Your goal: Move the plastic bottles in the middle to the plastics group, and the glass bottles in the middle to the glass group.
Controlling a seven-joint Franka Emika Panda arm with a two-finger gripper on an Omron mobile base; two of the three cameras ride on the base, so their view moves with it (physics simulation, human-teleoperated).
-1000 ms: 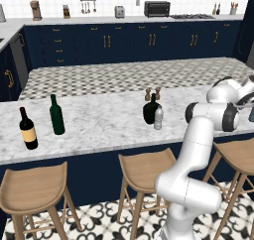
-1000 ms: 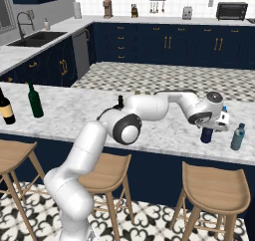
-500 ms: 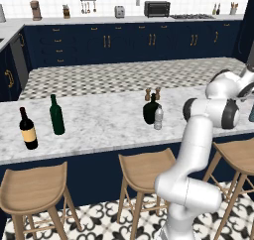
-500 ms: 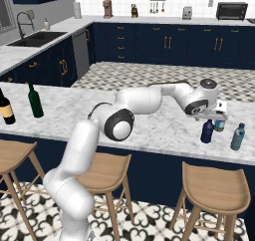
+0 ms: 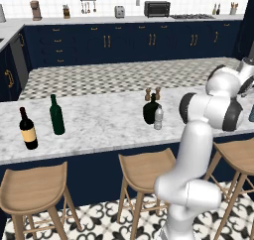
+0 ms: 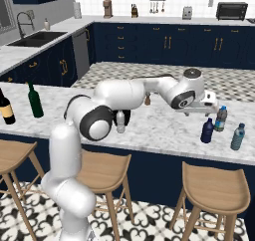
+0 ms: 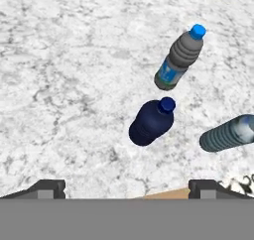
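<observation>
The dark navy plastic bottle [image 7: 151, 122] stands free on the marble counter, below my open gripper [image 7: 128, 189], which has nothing between its fingertips [image 7: 47, 188]. Beside it is the plastics group: the blue-capped, blue-labelled clear bottle [image 7: 179, 59] and the teal bottle [image 7: 228, 134]. From the right base, my gripper [image 6: 203, 109] hovers just up-left of the navy bottle [image 6: 207, 131]. In the middle, the clear grey bottle [image 5: 158, 117] leans close to the squat dark glass bottle [image 5: 150, 110]. The glass group, a green wine bottle [image 5: 57, 116] and a tan-labelled black one [image 5: 28, 130], stands far left.
Two small shakers [image 5: 152, 93] stand just behind the middle bottles. Wooden stools [image 6: 214, 190] line the counter's near edge [image 6: 164, 150]. My arm stretches across the counter above the middle bottles in the right base view.
My gripper has opened a little wider and risen up and left, away from the navy bottle, which stays standing by the blue-capped bottle.
</observation>
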